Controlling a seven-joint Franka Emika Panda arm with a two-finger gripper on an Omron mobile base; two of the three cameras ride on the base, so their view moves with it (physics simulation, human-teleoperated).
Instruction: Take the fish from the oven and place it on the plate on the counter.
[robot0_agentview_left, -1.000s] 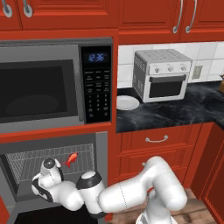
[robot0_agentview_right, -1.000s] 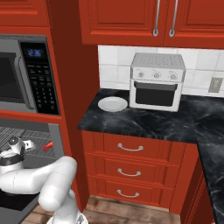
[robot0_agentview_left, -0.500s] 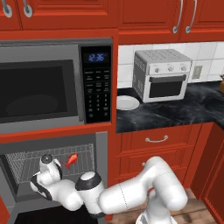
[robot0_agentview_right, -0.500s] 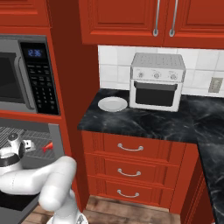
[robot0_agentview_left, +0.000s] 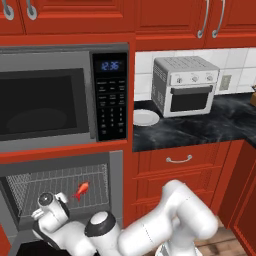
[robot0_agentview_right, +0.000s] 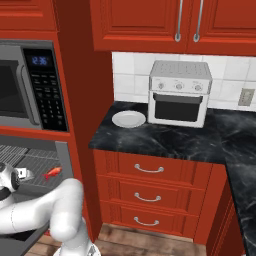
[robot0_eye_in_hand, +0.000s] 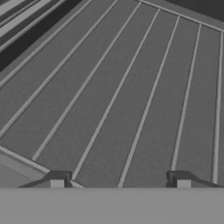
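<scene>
The tiny red-orange fish (robot0_agentview_left: 81, 190) (robot0_agentview_right: 51, 172) lies on the wire rack (robot0_agentview_left: 55, 181) inside the open oven (robot0_agentview_left: 116, 175), below the microwave. My gripper (robot0_eye_in_hand: 119, 181) is inside the oven cavity, left of the fish and apart from it; its hand (robot0_agentview_left: 49, 209) (robot0_agentview_right: 7, 181) sits low over the rack. In the hand view the two fingertips (robot0_eye_in_hand: 57, 180) stand wide apart over bare rack wires, open and holding nothing. The white plate (robot0_agentview_left: 145, 117) (robot0_agentview_right: 128, 119) rests on the black counter (robot0_agentview_left: 200, 131) (robot0_agentview_right: 165, 139), left of the toaster oven.
The silver toaster oven (robot0_agentview_left: 187, 85) (robot0_agentview_right: 180, 92) stands on the counter beside the plate. The microwave (robot0_agentview_left: 45, 100) hangs right above the oven opening. Red drawers (robot0_agentview_right: 147, 170) sit under the counter. The oven door hangs open below my arm.
My hand has slid a little lower and to the left inside the oven, slightly away from the fish. The fish has moved a little toward the oven's front, and the plate has stayed put.
</scene>
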